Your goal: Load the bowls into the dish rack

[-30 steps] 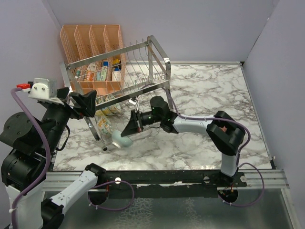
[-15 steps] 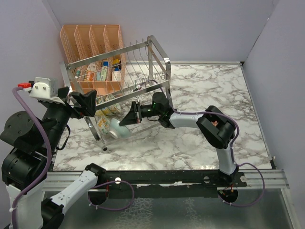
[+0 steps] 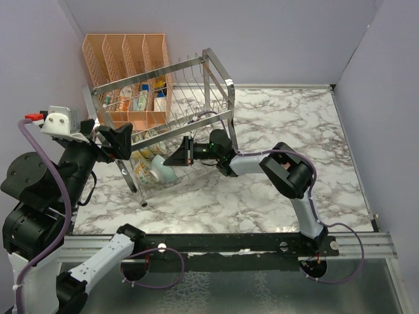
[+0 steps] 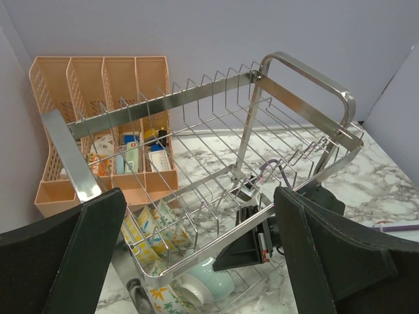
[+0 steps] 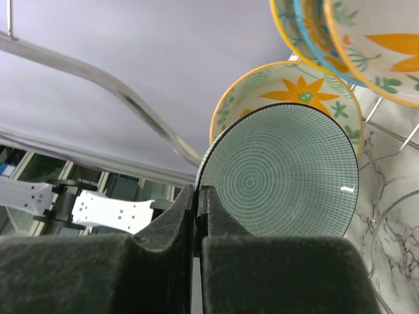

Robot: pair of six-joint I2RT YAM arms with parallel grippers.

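Note:
My right gripper (image 3: 178, 157) is shut on the rim of a teal bowl (image 3: 159, 171) and reaches into the lower tier of the chrome dish rack (image 3: 219, 72). In the right wrist view the fingers (image 5: 177, 222) pinch the edge of the teal bowl (image 5: 288, 176), which stands just in front of an orange-flower bowl (image 5: 288, 85). More patterned bowls (image 5: 353, 33) stand above it. From the left wrist view the teal bowl (image 4: 216, 281) lies on its side beside yellow-blue bowls (image 4: 147, 229). My left gripper (image 4: 196, 209) hangs open at the rack's left end, holding nothing.
A peach-orange plastic organizer (image 3: 124, 52) with small bottles stands behind the rack at the back left. The marble table (image 3: 294, 118) stretches to the right of the rack. Lavender-grey walls close in the back and both sides.
My right gripper has carried the teal bowl away from the table's front edge, deeper into the rack's lower tier. The left arm has stayed still.

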